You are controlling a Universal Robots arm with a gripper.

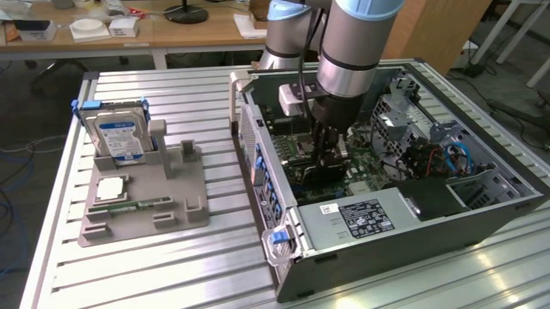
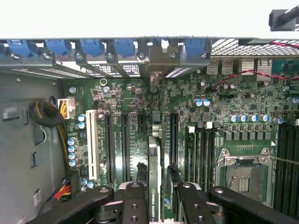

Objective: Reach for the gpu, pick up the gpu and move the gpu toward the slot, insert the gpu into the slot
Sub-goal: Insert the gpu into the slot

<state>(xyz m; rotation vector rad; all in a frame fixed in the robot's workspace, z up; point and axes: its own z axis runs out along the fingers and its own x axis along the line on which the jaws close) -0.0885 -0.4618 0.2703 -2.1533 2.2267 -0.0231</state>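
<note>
The hand point(image 2: 159, 198) is part open around the gpu point(image 2: 153, 177), not yet gripping it, inside the open case point(image 1: 413, 244), low over the board point(image 2: 219, 102) among its long slots point(image 2: 125, 144). On the worktop point(image 1: 172, 270), at the exterior view's left, a grey tray point(image 1: 185, 219) carries a drive point(image 1: 118, 136).

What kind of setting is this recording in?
Likely a robotics lab or workshop: an open computer case lies on a slatted aluminium table, a grey parts fixture holds a hard drive, and cluttered desks stand behind.
</note>
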